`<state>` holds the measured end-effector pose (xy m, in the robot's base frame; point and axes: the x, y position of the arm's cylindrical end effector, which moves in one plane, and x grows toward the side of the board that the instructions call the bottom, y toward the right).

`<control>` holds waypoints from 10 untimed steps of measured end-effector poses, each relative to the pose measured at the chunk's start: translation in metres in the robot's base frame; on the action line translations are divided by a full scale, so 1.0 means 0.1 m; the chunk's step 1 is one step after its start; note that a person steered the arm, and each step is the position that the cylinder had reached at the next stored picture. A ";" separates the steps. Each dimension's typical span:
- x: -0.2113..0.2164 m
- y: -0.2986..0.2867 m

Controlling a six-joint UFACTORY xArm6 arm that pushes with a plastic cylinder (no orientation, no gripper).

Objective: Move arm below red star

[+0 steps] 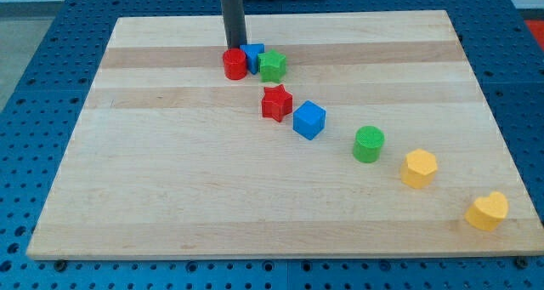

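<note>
The red star (pixel 276 102) lies near the board's middle, a little toward the view's top. My tip (pixel 233 49) is at the top of the board, right behind the red cylinder (pixel 235 65) and touching or nearly touching it. It stands above and to the left of the red star. A blue block (pixel 252 54) and a green star (pixel 272 66) sit right beside the red cylinder.
A blue cube (pixel 309 120) sits just right of the red star. A green cylinder (pixel 368 144), a yellow hexagon (pixel 419 168) and a yellow heart (pixel 487 211) trail toward the view's bottom right. The wooden board (pixel 170 179) lies on a blue perforated table.
</note>
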<state>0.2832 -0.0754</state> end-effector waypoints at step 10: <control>1.79 0.53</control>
